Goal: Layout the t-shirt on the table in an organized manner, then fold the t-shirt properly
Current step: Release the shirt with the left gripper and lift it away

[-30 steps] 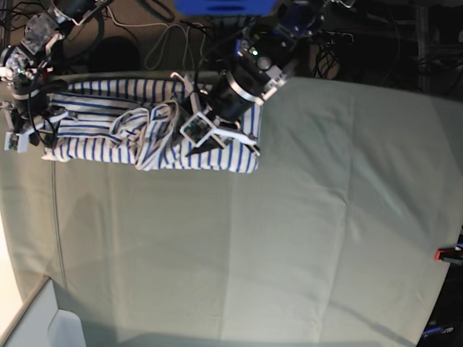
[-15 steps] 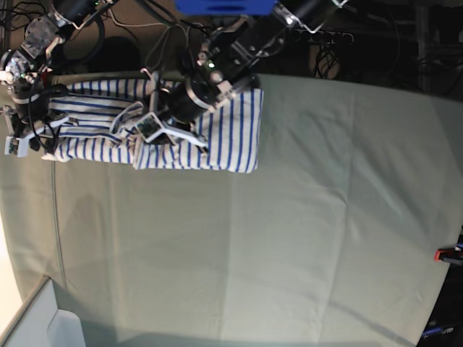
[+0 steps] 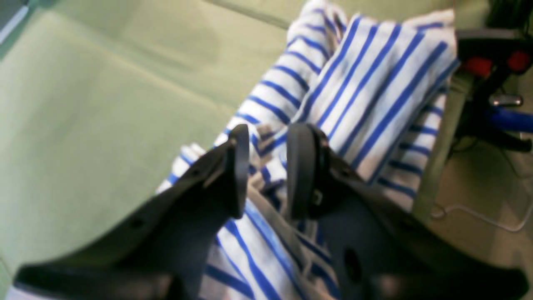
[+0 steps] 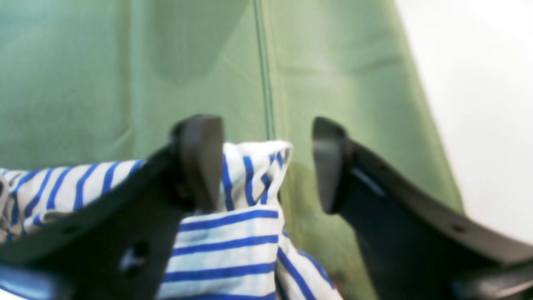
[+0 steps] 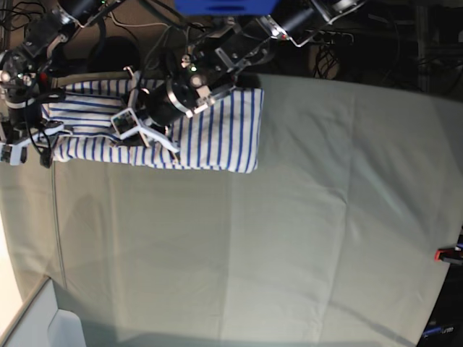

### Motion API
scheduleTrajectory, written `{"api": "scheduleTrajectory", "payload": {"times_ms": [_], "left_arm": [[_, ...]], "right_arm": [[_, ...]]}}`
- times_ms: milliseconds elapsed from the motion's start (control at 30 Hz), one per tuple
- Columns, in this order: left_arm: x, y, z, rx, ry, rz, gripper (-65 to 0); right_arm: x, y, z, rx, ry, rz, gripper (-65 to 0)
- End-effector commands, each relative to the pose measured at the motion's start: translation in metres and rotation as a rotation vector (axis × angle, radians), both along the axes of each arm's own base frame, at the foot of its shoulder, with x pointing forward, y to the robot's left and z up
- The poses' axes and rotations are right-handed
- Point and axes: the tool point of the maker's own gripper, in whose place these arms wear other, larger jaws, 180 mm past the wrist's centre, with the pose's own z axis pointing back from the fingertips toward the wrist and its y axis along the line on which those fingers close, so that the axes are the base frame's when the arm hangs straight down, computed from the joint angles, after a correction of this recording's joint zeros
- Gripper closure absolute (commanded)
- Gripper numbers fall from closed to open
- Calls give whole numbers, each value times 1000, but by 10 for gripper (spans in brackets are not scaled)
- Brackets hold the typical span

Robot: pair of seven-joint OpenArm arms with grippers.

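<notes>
The white, blue-striped t-shirt (image 5: 221,130) lies as a folded band along the far left edge of the table (image 5: 289,238). My left gripper (image 5: 134,134) reaches over the band's middle. In the left wrist view its fingers (image 3: 266,166) stand close together with a bunch of the t-shirt (image 3: 374,96) pinched between them. My right gripper (image 5: 25,144) sits at the band's left end. In the right wrist view it (image 4: 266,166) is wide open, with a corner of the t-shirt (image 4: 233,246) lying loose beside the left finger (image 4: 200,158) on the table (image 4: 83,83).
A red clamp (image 5: 448,254) grips the table's right edge, and more red clamp parts (image 3: 479,66) sit at the far edge beside the shirt. Cables (image 5: 166,36) and a blue box (image 5: 224,6) lie behind the table. A pale floor strip (image 5: 29,325) runs past the left corner.
My left arm has slid left along the shirt, carrying bunched fabric with it and leaving the right part flatter. My right gripper has opened and let the shirt's end go.
</notes>
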Motion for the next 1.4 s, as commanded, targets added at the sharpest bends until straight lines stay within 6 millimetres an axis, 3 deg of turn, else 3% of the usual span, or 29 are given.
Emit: {"api": "scheduleTrajectory", "payload": {"times_ms": [0,133,300,400,500,700,833,1200,1300,1367], "left_arm": [[8,-9,31,-85,-54,4,-153],[34,24,42,-90,-97,89,-153],[74,107,24,-59,-58,339,-153],[83,150,6,-33,-15,467,-153],[78,172,-10,-13,24,524,-153],[77,179,-27,14,63,543,-153],[82,175,-26,13,57,537,-153],[83,179,-24,13,50,543,-153],[83,179,-23,13,48,543,-153],[84,179,-22,12,46,543,-153]], "right_arm": [[6,-2,14,-16,-52,6,-404],[4,-1,12,-15,-46,6,-473],[-9,-1,2,-10,-7,7,-492],[-12,0,-10,14,15,5,-492],[-15,0,-28,55,50,2,-492],[-17,10,-59,115,115,40,-492],[-21,15,-72,148,140,41,-493],[-20,20,-77,168,142,38,-486],[-22,21,-79,172,157,39,-449],[-26,23,-84,180,195,41,-385]]}}
